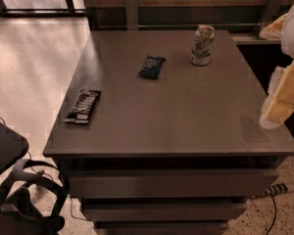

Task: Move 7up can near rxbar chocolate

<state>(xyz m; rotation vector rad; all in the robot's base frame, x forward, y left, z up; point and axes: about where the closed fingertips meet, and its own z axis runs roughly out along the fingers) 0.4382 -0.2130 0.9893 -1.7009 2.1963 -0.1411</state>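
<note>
The 7up can (pixel 202 45) stands upright near the far right corner of the grey table (pixel 186 121), well apart from the rxbar chocolate (pixel 82 106) lying flat by the left edge. A dark blue wrapper (pixel 151 66) lies between them. The gripper (pixel 279 106) hangs off the table's right edge; it is spread open.

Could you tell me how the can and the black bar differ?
The can stands upright; the black bar lies flat. The can is pale, the bar black with white lettering. The can sits back right, the bar front left. Both rest on the table. The tool hangs by the table's right edge, touching neither.
</note>
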